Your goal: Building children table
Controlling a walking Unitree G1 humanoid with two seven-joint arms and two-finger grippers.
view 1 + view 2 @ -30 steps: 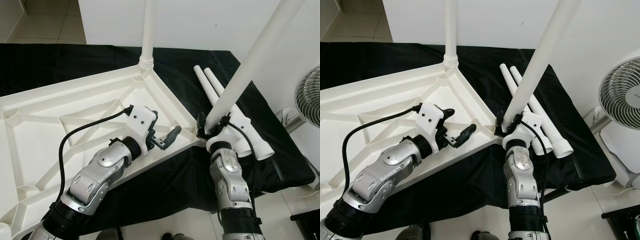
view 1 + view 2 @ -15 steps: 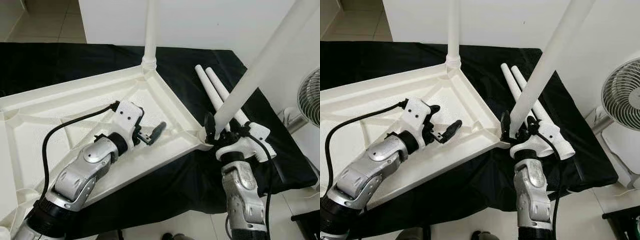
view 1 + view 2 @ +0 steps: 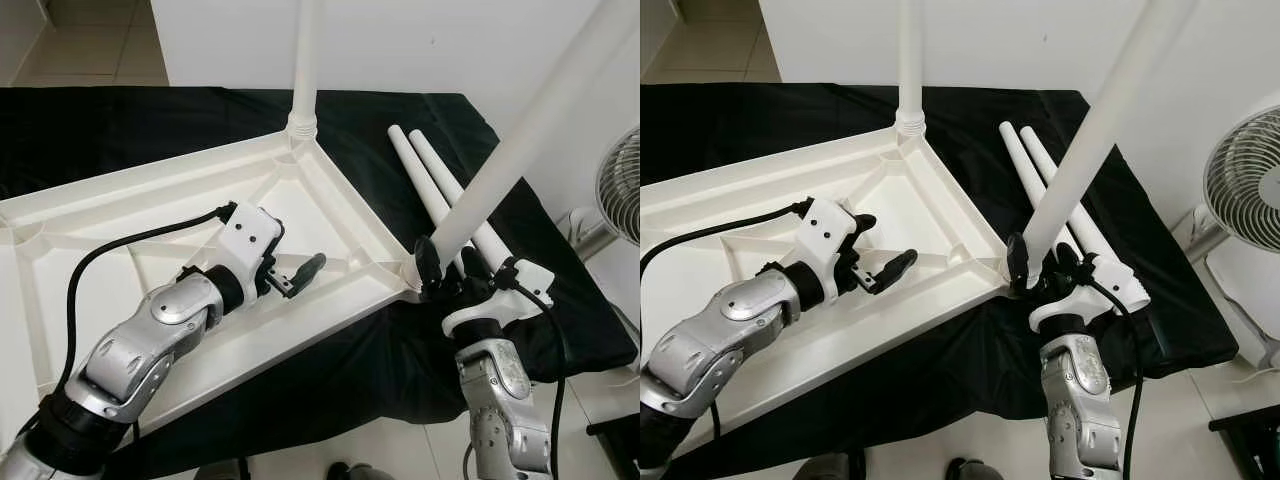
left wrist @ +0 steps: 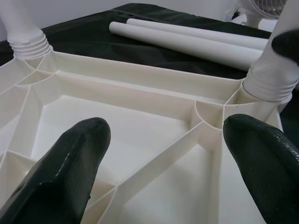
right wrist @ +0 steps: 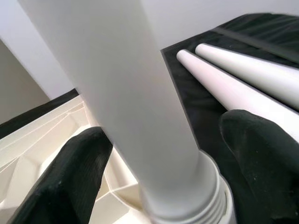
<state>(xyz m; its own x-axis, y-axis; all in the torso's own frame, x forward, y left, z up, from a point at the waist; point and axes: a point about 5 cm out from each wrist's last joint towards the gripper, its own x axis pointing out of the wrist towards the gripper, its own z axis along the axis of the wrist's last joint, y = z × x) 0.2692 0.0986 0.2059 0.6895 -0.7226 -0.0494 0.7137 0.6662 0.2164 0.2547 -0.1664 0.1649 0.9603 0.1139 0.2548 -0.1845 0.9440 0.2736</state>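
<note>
Right hand (image 3: 440, 272) straddles corner leg (image 3: 500, 170); left hand (image 3: 290, 275) open over tabletop (image 3: 100, 215).

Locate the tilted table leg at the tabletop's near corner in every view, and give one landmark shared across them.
Left eye view: tilted leg rises from right of centre toward the upper right.
Right eye view: tilted leg, same course, nearer the centre.
Left wrist view: its threaded base at the right edge.
Right wrist view: the broad white column between the right hand's fingers.
Shared landmark: the two loose legs lying on the black cloth.
</note>
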